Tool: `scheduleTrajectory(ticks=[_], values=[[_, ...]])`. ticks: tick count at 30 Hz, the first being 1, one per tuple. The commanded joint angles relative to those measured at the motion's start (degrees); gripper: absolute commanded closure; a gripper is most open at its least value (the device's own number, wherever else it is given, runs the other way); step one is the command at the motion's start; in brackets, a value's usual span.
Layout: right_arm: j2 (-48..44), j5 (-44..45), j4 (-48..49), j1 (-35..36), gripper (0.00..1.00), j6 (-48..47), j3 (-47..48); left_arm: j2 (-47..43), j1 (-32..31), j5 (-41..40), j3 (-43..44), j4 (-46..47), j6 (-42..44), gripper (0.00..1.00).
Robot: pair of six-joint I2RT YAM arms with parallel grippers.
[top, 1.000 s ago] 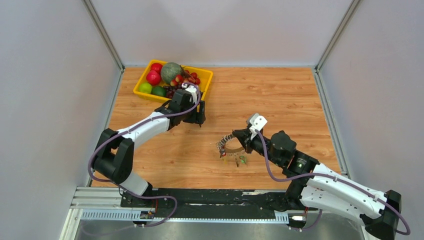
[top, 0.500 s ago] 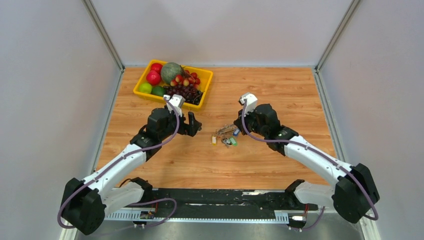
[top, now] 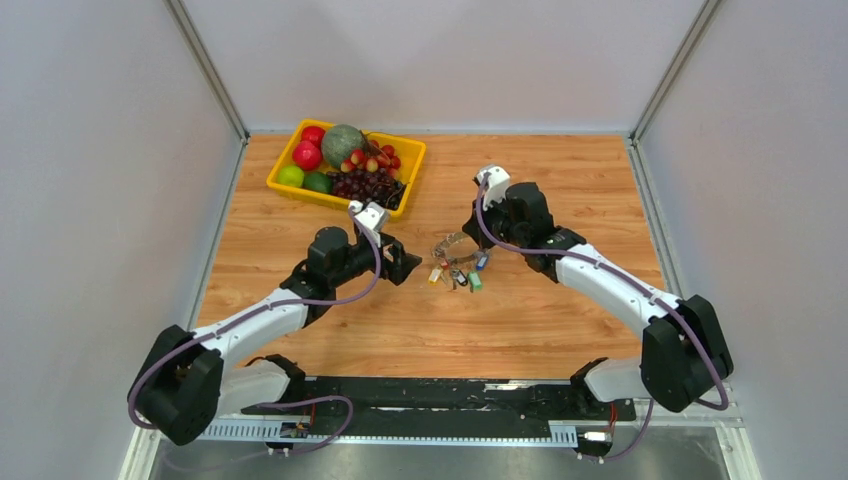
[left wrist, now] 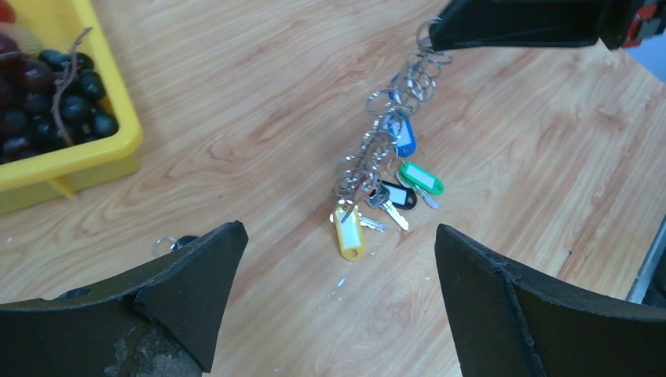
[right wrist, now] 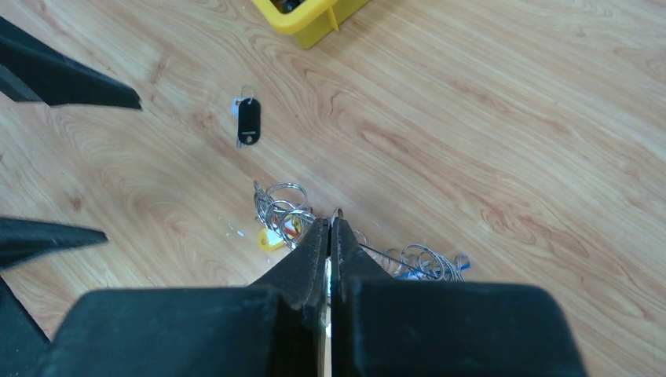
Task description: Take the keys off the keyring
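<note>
R gripper [right wrist: 330,224] is clamped shut on the keyring [top: 447,243]. I hold it tipped up off the table [top: 560,180] so the keys [left wrist: 397,192] hang & fan out, lowest ones touching the wood. That gives my other hand room to single one out. L gripper [left wrist: 338,236] is wide open w/ nothing in it, facing the bunch from the tray side, the yellow-tagged key [left wrist: 348,232] nearest. One black-tagged key [right wrist: 248,122] lies loose, well apart from the ring, near the yellow tray [left wrist: 118,149], prob. already off. Most keys are on the ring, so I judge it early.
</note>
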Motion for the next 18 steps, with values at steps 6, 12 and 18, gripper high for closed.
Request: scheduleTrajectory(ticks=[6,12,18], values=[[10.6,0.6,3.3,-3.5,1.0,0.6,10.3,3.1,-1.9,-2.2,1.1,6.7,3.1,0.0],[15.5,8.5,3.4,-6.4,0.0,5.7,15.3,-6.8,-1.9,-11.5,-1.4,-1.0,1.0,0.0],[6.3,20.4,2.7,-6.8,0.0,12.1,13.4,-19.0,-1.9,-30.7,-0.6,-13.4,-17.3,0.0]])
